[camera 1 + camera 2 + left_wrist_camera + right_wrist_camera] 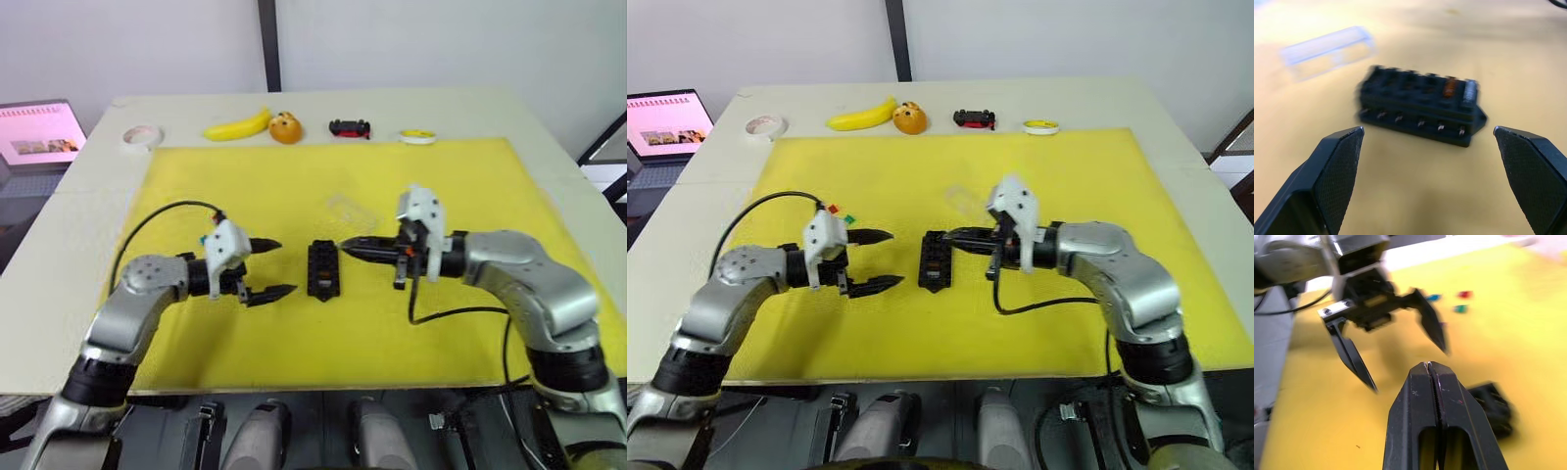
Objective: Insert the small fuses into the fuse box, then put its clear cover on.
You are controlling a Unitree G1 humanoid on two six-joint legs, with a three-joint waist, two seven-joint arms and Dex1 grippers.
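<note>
Small black rectangular plastic fuse box (323, 269) on the yellow mat (294, 186), midway between the two grippers, long axis running away from the robot; in the left wrist view, an orange-brown fuse (1450, 87) and a pale grey one (1469, 91) seated side by side in slots at one end, remaining slots dark, a row of metal pins along the near side; transparent shallow rectangular cover (1327, 49) flat on the mat beyond the box, apart from it, faintly visible in the head views as a pale patch (345, 208) further from the robot; left gripper (271, 267) just left of the box, fingers spread wide, holding nothing, tips pointing toward the box without touching it; right gripper (345, 247) just right of the box, tip near the box's far right edge, contact unclear; fingers pressed together along their full length in the right wrist view, nothing visible between them; loose fuses in blue (1433, 297), red (1465, 294) and green (1460, 309) on the mat behind the left gripper, seen as red and green specks (840, 213) near its wrist; along the far edge of the table, a roll of white tape (141, 136), a yellow banana (238, 126), an orange (285, 127), a small black-and-red toy car (350, 128) and a yellow-centred round lid (418, 136); open laptop (37, 135) at far left.
</note>
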